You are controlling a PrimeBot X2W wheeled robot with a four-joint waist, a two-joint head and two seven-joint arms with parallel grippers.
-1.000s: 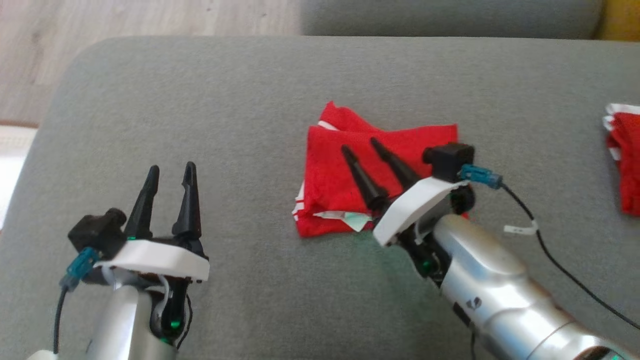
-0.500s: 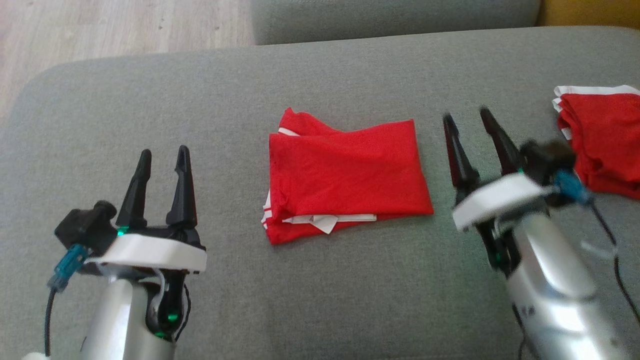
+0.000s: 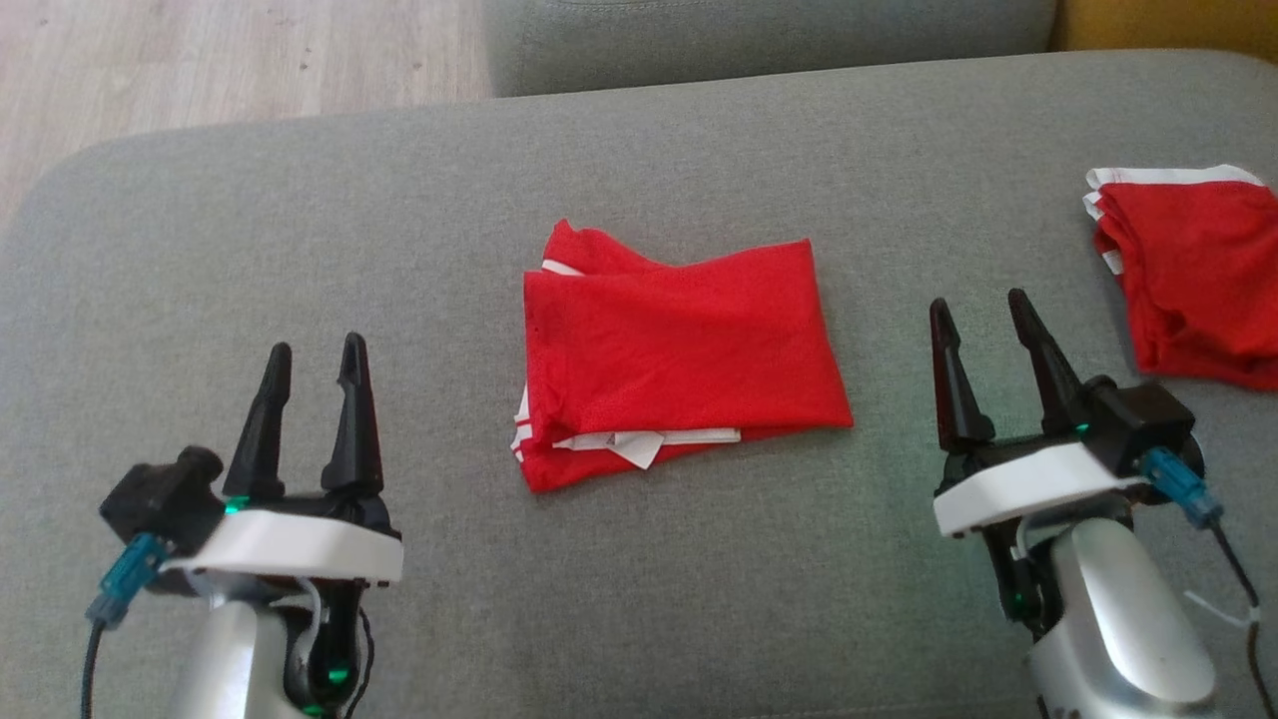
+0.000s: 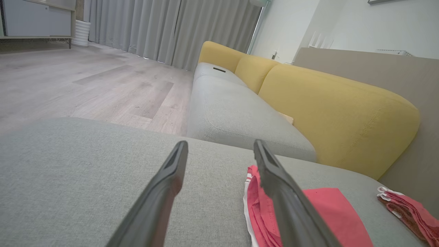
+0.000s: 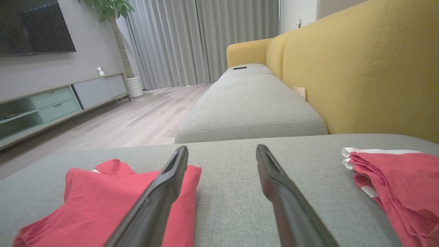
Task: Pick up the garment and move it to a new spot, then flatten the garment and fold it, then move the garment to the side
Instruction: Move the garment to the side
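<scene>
Two pincers show empty in the head view: left pincer (image 3: 316, 346) and right pincer (image 3: 978, 300), both spread wide above the grey cushion (image 3: 300, 220). The folded red garment (image 3: 679, 350) lies between them, touching neither. Left wrist view: it lies right of the parted fingers (image 4: 164, 185). Right wrist view: it lies to their left, and a second red garment (image 5: 394, 181) to their right.

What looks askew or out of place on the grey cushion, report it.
The folded red garment is slightly untidy: a white label pokes out at its near edge, and an under layer juts askew at its far left corner. Nothing is spilled or damaged.
</scene>
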